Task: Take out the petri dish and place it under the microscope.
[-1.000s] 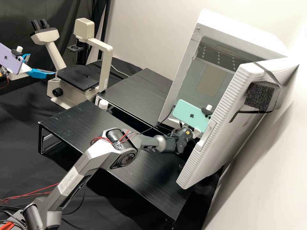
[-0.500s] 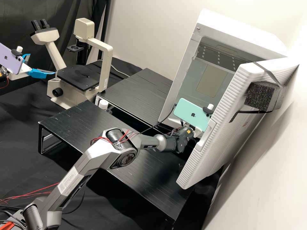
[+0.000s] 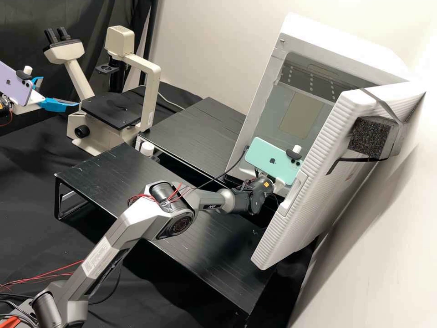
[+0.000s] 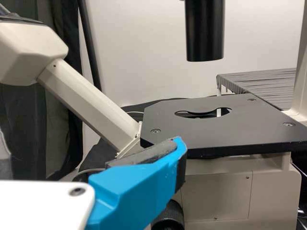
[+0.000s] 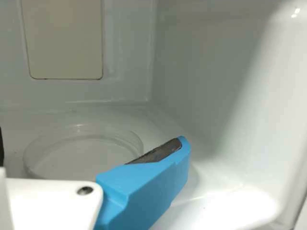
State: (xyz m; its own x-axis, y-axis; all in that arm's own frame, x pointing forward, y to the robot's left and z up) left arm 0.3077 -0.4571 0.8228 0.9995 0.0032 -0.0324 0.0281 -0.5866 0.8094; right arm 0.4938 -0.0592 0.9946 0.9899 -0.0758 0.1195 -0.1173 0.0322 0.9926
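Observation:
The petri dish (image 5: 84,151), clear and round, lies flat on the white chamber's floor. My right gripper (image 3: 281,187) is at the mouth of the white incubator (image 3: 307,54), partly behind the mounted phone. Seen from its wrist, that gripper (image 5: 91,146) stands open, with one blue finger in front of the dish's rim and a dark edge of the other at the border. Beside the microscope (image 3: 148,77) is my left gripper (image 3: 59,91), its two fingers apart. In the left wrist view the left gripper (image 4: 91,146) is before the black stage (image 4: 192,134), holding nothing.
The incubator's ribbed door (image 3: 314,159) stands open close by the right arm. Two low black platforms (image 3: 104,173) stand between incubator and microscope. A black cylinder (image 4: 205,31) hangs above the stage, and the binocular head (image 3: 63,51) rises near the left gripper.
The right arm's wrist and its phone have shifted slightly, ending a little higher at the incubator mouth. The left arm looks still.

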